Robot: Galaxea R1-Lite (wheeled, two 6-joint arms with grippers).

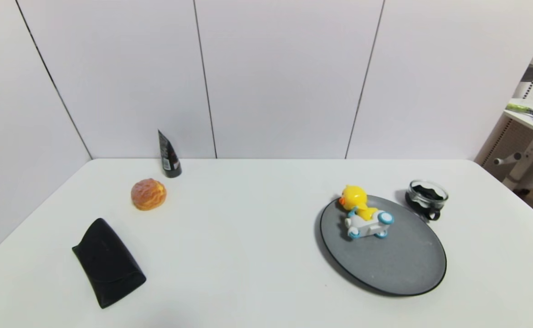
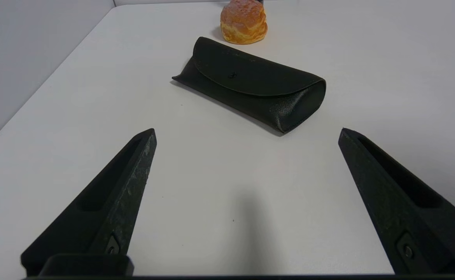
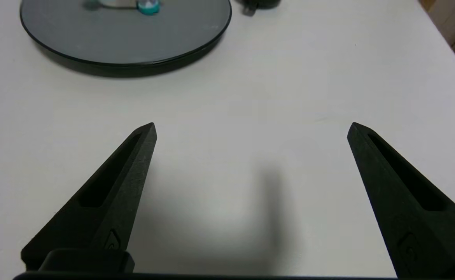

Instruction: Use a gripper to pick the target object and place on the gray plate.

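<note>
From your head camera neither arm shows at all. The yellow duck toy (image 1: 364,213) lies on its side on the far left part of the gray plate (image 1: 398,264), orange beak toward the robot's left, astride a white scooter with blue wheels. Just beyond the plate's far right rim stands a small glass cup (image 1: 427,198); its dark contents are hard to make out. On the left side of the white table (image 1: 248,237) lie a black case (image 1: 108,262), a round bun (image 1: 148,194) and, at the back wall, a dark tube (image 1: 168,156).

In your left wrist view, the left gripper (image 2: 247,132) hangs over bare table with its fingers spread wide apart, holding nothing; the case lies ahead, the bun beyond it cut by the frame edge.

In your right wrist view, the right gripper (image 3: 251,126) is likewise spread wide and empty above the table. The plate lies ahead, and only the scooter's blue wheel is visible, the duck cut off.
</note>
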